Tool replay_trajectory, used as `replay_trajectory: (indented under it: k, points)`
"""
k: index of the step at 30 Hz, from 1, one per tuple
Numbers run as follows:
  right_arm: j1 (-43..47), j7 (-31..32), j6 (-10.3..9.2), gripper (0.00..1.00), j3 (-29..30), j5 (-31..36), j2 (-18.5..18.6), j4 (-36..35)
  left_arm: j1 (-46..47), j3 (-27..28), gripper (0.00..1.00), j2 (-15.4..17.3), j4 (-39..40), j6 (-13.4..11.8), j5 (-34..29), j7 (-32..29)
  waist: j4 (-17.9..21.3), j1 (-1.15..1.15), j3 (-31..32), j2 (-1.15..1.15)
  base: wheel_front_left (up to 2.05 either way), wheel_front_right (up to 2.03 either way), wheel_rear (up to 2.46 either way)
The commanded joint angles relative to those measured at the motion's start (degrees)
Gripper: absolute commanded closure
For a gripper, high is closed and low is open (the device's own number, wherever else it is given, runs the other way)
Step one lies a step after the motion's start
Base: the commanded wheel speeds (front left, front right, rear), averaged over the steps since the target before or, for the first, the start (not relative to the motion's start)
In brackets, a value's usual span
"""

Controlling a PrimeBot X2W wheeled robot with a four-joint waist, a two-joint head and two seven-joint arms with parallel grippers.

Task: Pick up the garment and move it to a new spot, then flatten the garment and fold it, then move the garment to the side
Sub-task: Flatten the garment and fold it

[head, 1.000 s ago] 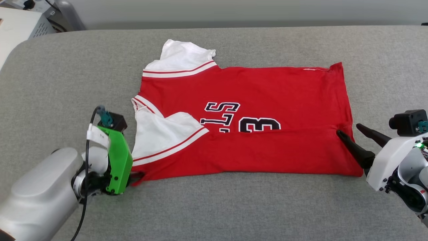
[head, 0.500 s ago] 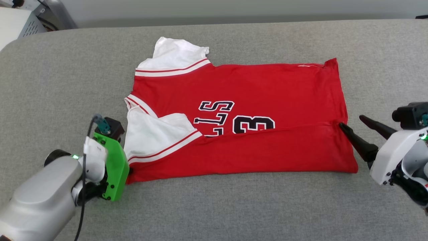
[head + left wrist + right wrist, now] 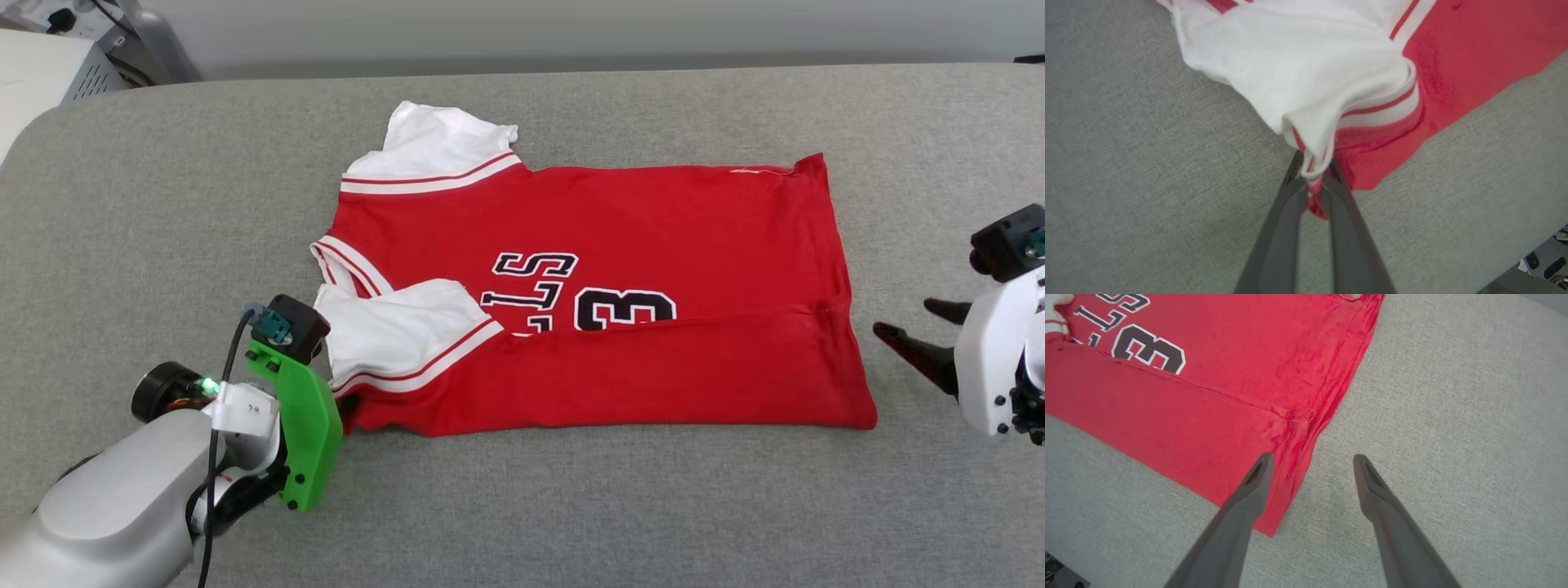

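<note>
The garment point(image 3: 612, 229) lies spread on the grey table, a red jersey with white sleeves and a black number 3, its near long edge folded over the print. My left gripper point(image 3: 346, 405) is at the near left corner, mostly hidden behind its green mount. In the left wrist view the left gripper point(image 3: 1312, 173) is shut on a bunched bit of white sleeve point(image 3: 1310, 73) and red hem. My right gripper point(image 3: 904, 317) hovers open just right of the hem. In the right wrist view the right gripper point(image 3: 1312, 457) straddles the edge of the garment point(image 3: 1208, 355) without pinching it.
The grey padded table point(image 3: 571, 506) runs wide on every side of the jersey. A white equipment box point(image 3: 41, 73) with cables stands beyond the far left corner. The table's rounded left edge curves near my left arm.
The left gripper has shut on the corner by the near sleeve and drawn it in slightly. The right gripper has backed off to the right, away from the hem. The camera has shifted a little.
</note>
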State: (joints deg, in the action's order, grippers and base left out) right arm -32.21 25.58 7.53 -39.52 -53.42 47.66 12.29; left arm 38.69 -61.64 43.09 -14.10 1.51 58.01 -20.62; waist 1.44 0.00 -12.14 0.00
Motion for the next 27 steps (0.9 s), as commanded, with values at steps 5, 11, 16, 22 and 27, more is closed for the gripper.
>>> replay_trajectory:
  k: [5,11,16,22,27]
  points:
    - [-0.28,4.07,-0.04,0.00,-1.40,-0.87,-2.40,3.58,-0.72,0.22,1.00,0.78,3.97,-2.42,-1.77,0.45,-1.15,0.00,-1.47,0.00,0.00,0.00,0.00]
    - [0.93,4.57,-0.04,0.00,-3.77,0.11,-6.81,9.55,-1.06,0.44,1.00,1.27,5.76,-3.64,-1.99,0.92,-1.79,0.00,-3.03,0.00,0.00,0.00,0.00]
    - [2.68,4.10,-0.04,0.00,-6.80,0.17,-9.71,13.92,-2.42,0.37,1.00,1.33,5.83,-4.15,-1.56,1.79,-1.93,0.00,-3.33,0.00,0.00,0.00,0.00]
    - [2.35,-1.27,-0.04,1.00,-7.77,-0.62,-9.49,14.67,-4.60,0.35,1.00,1.36,4.85,-4.29,-0.61,3.38,-1.48,0.00,-1.70,0.00,0.00,0.00,0.00]
    - [2.12,-5.47,-0.04,1.00,-7.21,-2.05,-7.59,12.31,-5.90,0.98,1.00,1.55,4.90,-4.17,0.72,4.74,-1.20,0.00,0.89,0.00,0.00,0.00,0.00]
